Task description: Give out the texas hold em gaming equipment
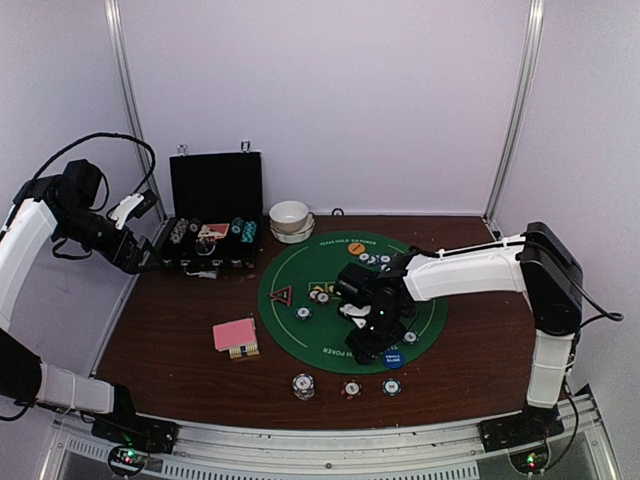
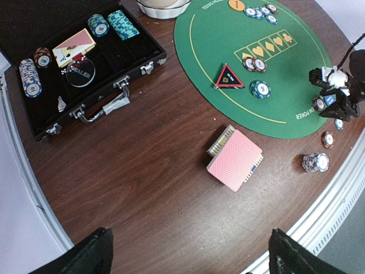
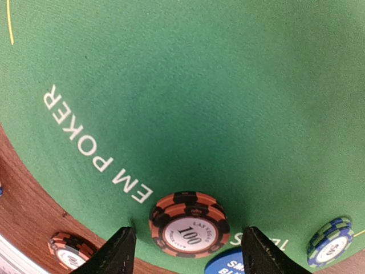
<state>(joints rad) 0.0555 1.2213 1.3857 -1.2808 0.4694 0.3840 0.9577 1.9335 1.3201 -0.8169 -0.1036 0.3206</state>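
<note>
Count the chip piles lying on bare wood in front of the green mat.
3, in a row: a taller pile on the left, a reddish chip in the middle, a bluish chip on the right. None seems hidden.

The left arm point(image 1: 40, 225) is lifted high and folded back. The left gripper point(image 2: 191, 257) tilts downward at its end, with its two fingers point(image 2: 85, 254) spread as wide as they go. The right arm point(image 1: 470, 270) stretches out from its base with the wrist bent down, and the right gripper point(image 3: 188, 231) hangs low, its fingers point(image 3: 114, 254) parted and not clamped.
</note>
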